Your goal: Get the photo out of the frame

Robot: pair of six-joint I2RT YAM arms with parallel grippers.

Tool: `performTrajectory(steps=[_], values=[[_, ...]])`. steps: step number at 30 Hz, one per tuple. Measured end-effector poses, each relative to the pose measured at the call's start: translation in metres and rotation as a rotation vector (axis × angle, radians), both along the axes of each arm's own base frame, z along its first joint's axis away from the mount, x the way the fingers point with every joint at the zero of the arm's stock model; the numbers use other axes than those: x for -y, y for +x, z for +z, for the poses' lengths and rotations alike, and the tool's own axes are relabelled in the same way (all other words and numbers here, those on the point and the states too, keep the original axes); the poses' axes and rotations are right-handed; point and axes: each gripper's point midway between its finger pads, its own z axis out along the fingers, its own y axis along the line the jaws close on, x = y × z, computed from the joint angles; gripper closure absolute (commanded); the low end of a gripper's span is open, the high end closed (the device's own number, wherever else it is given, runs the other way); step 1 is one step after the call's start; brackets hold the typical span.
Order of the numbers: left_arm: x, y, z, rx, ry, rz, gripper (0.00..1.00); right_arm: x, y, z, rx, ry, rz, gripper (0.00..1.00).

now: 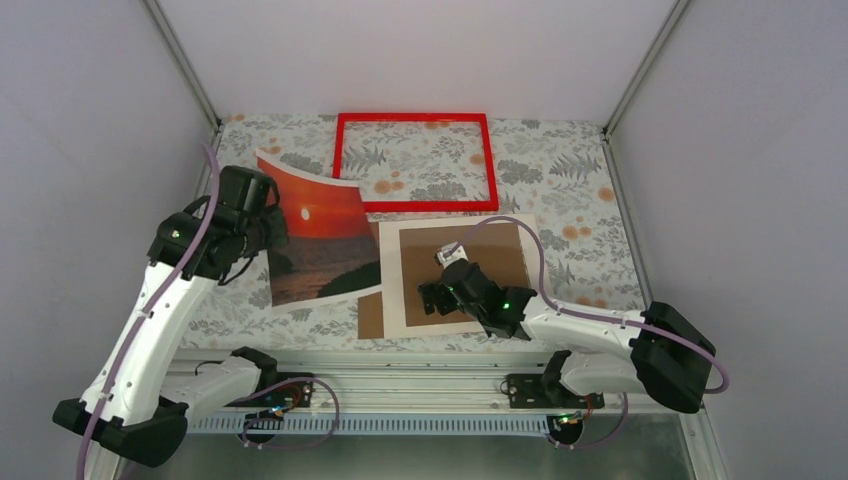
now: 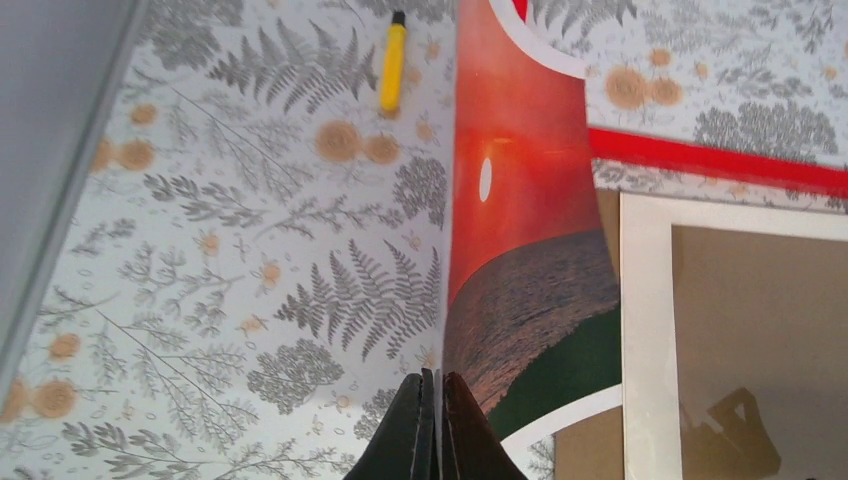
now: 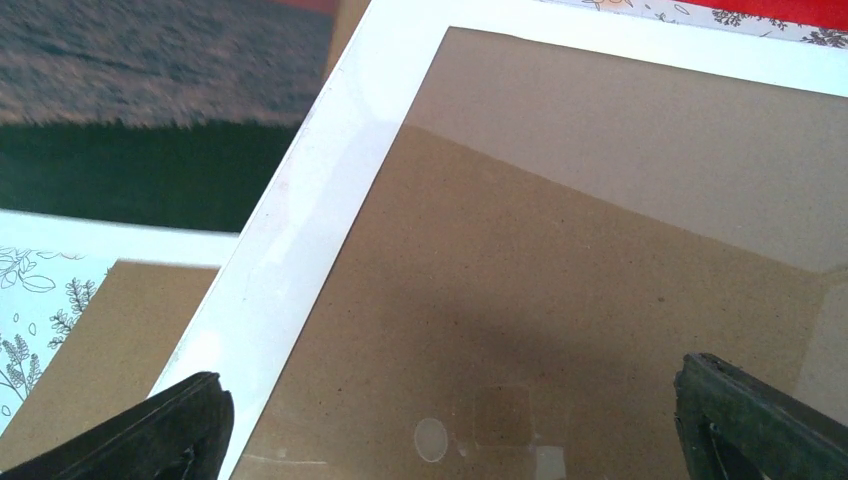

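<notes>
Floral table (image 1: 570,170), photo (image 1: 315,235), yellow tool (image 2: 393,62), white mat (image 2: 645,330)

Red frame (image 1: 430,205) is empty, flat by the far edge of the desk, roughly centred. Sunset photo (image 1: 320,235) is out of it toward the left edge, its left side lifted and curling

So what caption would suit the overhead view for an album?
Left gripper pinches the sunset photo, out of the empty red frame; right gripper hangs open over the white mat.
</notes>
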Motion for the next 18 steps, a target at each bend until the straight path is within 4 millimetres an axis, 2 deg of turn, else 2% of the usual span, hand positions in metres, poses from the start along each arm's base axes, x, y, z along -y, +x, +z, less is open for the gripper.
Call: performTrajectory(steps=[4, 10, 14, 18], values=[[-0.007, -0.002, 0.025, 0.042, 0.027, 0.005, 0.98, 0.0, 0.0, 0.0, 0.001, 0.0, -0.001, 0.0], [-0.008, -0.003, 0.057, 0.108, 0.021, -0.013, 0.98, 0.003, 0.0, 0.001, 0.008, 0.002, -0.007, 0.0], [-0.002, 0.004, 0.078, 0.146, 0.0, -0.032, 0.97, 0.005, 0.0, 0.003, 0.012, 0.01, -0.016, 0.0], [0.012, 0.015, 0.096, 0.196, -0.054, -0.074, 0.98, 0.006, 0.0, 0.009, 0.026, 0.029, -0.024, 0.0]])
